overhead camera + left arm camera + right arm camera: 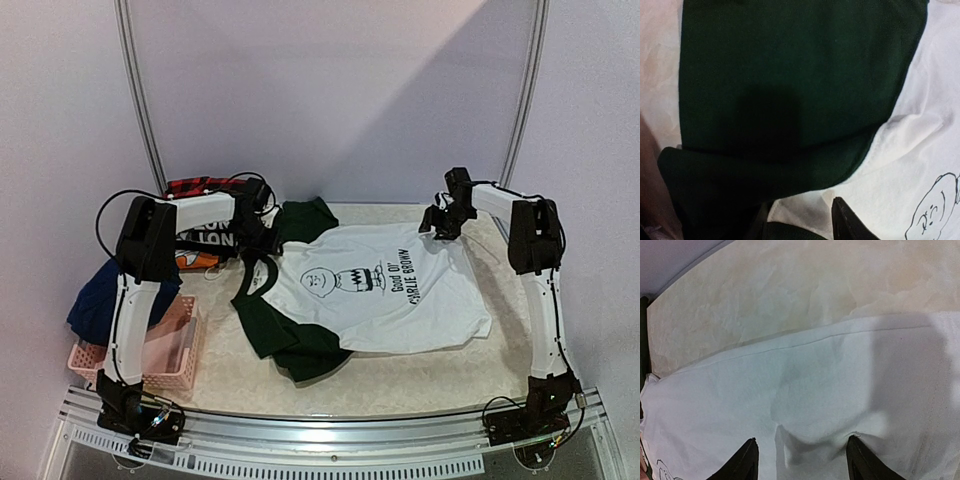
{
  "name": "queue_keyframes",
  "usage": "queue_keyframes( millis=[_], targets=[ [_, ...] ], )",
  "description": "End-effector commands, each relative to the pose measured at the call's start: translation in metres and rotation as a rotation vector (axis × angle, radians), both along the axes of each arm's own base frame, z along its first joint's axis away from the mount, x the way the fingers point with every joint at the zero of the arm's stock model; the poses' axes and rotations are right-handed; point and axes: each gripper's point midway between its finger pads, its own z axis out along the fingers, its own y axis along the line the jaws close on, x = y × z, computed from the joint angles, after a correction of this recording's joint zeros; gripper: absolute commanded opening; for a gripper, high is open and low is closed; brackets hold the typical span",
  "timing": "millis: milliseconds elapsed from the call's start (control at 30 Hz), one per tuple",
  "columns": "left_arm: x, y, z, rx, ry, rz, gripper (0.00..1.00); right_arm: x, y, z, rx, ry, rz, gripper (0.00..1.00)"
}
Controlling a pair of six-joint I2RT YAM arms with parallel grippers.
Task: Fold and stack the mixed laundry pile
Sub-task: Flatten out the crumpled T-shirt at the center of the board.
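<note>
A white T-shirt (390,290) with a black cartoon print and dark green sleeves (285,335) lies spread flat on the table. My left gripper (250,236) is at its collar and far sleeve. In the left wrist view it (800,220) is open over white cloth beside the dark green sleeve (790,75). My right gripper (441,222) is at the shirt's far right corner. In the right wrist view it (802,450) is open, its fingertips (860,455) resting on the white cloth (830,380), which puckers between them. More of the laundry lies at the left: a red-and-black plaid shirt (195,185) and a navy piece (100,295).
A pink lattice basket (150,355) stands at the near left with the navy garment draped over its far side. A black-and-white lettered garment (205,238) and an orange bit (190,262) lie under the left arm. Bare beige table (420,375) shows in front of the shirt.
</note>
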Motion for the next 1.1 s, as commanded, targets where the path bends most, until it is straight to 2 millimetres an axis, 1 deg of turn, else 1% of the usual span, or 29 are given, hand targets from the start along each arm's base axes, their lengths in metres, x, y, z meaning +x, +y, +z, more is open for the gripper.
queue_keyframes(
  millis=[0, 33, 100, 133, 167, 200, 233, 267, 333, 400, 433, 467, 533, 567, 600, 667, 700, 733, 800, 833, 867, 900, 933, 967, 1000, 1033, 1067],
  targets=[
    [0.005, 0.005, 0.003, 0.007, 0.014, 0.003, 0.46, 0.01, -0.005, 0.001, 0.006, -0.008, -0.01, 0.63],
    [0.007, 0.004, 0.011, -0.001, -0.001, 0.006, 0.46, 0.011, -0.005, 0.009, 0.002, -0.022, -0.01, 0.64],
    [0.012, 0.002, 0.035, -0.02, -0.041, 0.014, 0.45, 0.012, -0.007, 0.023, -0.002, -0.043, -0.014, 0.66],
    [0.013, 0.001, 0.047, -0.028, -0.058, 0.018, 0.46, 0.013, -0.007, 0.038, -0.003, -0.066, -0.016, 0.67],
    [0.013, -0.001, 0.058, -0.038, -0.075, 0.019, 0.46, 0.011, -0.008, 0.044, -0.006, -0.071, -0.022, 0.68],
    [0.013, -0.002, 0.067, -0.044, -0.088, 0.021, 0.46, 0.01, -0.009, 0.054, -0.007, -0.084, -0.029, 0.69],
    [0.011, -0.003, 0.077, -0.05, -0.103, 0.022, 0.46, 0.008, -0.01, 0.069, -0.004, -0.106, -0.034, 0.71],
    [0.008, -0.005, 0.086, -0.053, -0.115, 0.019, 0.46, 0.006, -0.009, 0.076, -0.007, -0.116, -0.037, 0.73],
    [0.003, -0.009, 0.103, -0.06, -0.141, 0.013, 0.47, -0.001, -0.006, 0.093, -0.008, -0.14, -0.04, 0.76],
    [-0.006, -0.011, 0.117, -0.064, -0.159, 0.006, 0.47, -0.012, -0.004, 0.118, -0.014, -0.178, -0.037, 0.79],
    [-0.011, -0.012, 0.123, -0.065, -0.168, 0.001, 0.47, -0.018, -0.001, 0.121, -0.017, -0.18, -0.033, 0.8],
    [-0.016, -0.013, 0.129, -0.066, -0.178, -0.003, 0.48, -0.025, 0.001, 0.132, -0.016, -0.196, -0.03, 0.81],
    [-0.027, -0.014, 0.139, -0.065, -0.193, -0.011, 0.5, -0.038, 0.004, 0.14, -0.021, -0.207, -0.025, 0.83],
    [-0.033, -0.014, 0.144, -0.067, -0.2, -0.014, 0.5, -0.045, 0.005, 0.141, -0.024, -0.201, -0.024, 0.84],
    [-0.038, -0.013, 0.148, -0.065, -0.205, -0.016, 0.51, -0.053, 0.006, 0.15, -0.021, -0.216, -0.023, 0.85],
    [-0.052, -0.011, 0.151, -0.061, -0.201, -0.02, 0.53, -0.068, 0.007, 0.154, -0.017, -0.214, -0.027, 0.86],
    [-0.059, -0.011, 0.151, -0.061, -0.2, -0.023, 0.54, -0.078, 0.006, 0.16, -0.009, -0.221, -0.032, 0.86],
    [-0.065, -0.01, 0.155, -0.062, -0.207, -0.026, 0.55, -0.086, 0.008, 0.158, -0.006, -0.213, -0.034, 0.87],
    [-0.081, -0.011, 0.156, -0.063, -0.212, -0.038, 0.56, -0.108, 0.009, 0.146, -0.011, -0.185, -0.036, 0.87],
    [-0.09, -0.011, 0.159, -0.066, -0.217, -0.036, 0.57, -0.119, 0.011, 0.15, -0.011, -0.193, -0.031, 0.87],
    [-0.099, -0.011, 0.157, -0.063, -0.215, -0.039, 0.57, -0.129, 0.012, 0.148, -0.021, -0.195, -0.035, 0.88],
    [-0.11, -0.015, 0.157, -0.061, -0.22, -0.053, 0.58, -0.14, 0.013, 0.141, -0.031, -0.182, -0.035, 0.88],
    [-0.12, -0.017, 0.156, -0.055, -0.224, -0.064, 0.58, -0.151, 0.015, 0.145, -0.029, -0.196, -0.034, 0.88],
    [-0.132, -0.019, 0.154, -0.051, -0.225, -0.077, 0.58, -0.162, 0.017, 0.138, -0.028, -0.184, -0.032, 0.88],
    [-0.145, -0.022, 0.154, -0.055, -0.229, -0.096, 0.58, -0.172, 0.018, 0.135, -0.027, -0.185, -0.03, 0.88],
    [-0.156, -0.023, 0.152, -0.048, -0.234, -0.106, 0.58, -0.183, 0.019, 0.138, -0.02, -0.199, -0.033, 0.89],
    [-0.166, -0.023, 0.152, -0.033, -0.243, -0.112, 0.58, -0.193, 0.019, 0.133, -0.019, -0.19, -0.031, 0.89]
  ],
)
